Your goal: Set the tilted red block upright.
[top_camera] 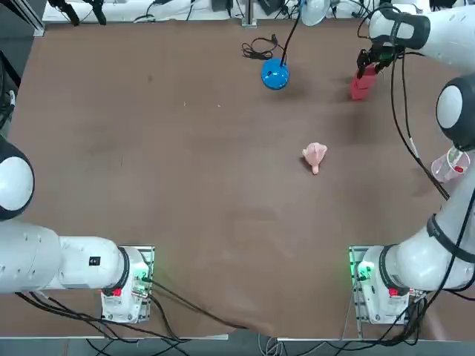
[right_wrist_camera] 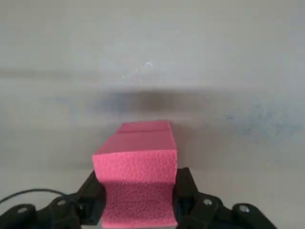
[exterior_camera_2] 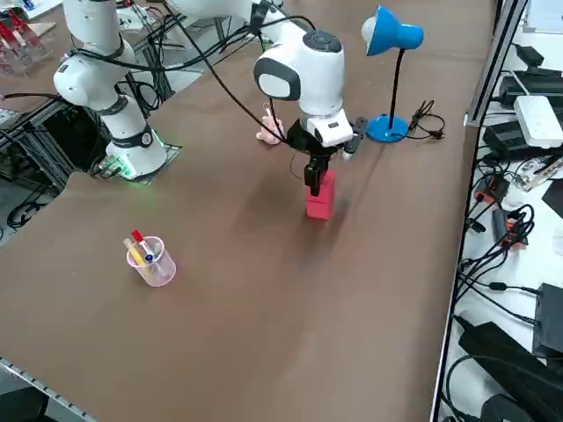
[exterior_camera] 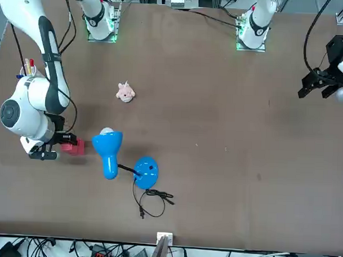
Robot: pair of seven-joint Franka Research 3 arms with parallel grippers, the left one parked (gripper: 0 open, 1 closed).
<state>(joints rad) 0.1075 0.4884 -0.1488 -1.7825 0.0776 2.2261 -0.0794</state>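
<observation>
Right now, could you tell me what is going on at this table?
The right gripper is shut on the small red-pink foam block, gripping its top while the block stands on the brown table. A blue desk lamp stands beyond it, and a pale pink lumpy toy lies mid-table.

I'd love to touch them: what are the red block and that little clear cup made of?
The red block, pinched in the right gripper, looks like foam: matte, with a pebbly, porous surface. The cup looks like thin clear plastic, glossy, its pens showing through; it could be glass.
</observation>
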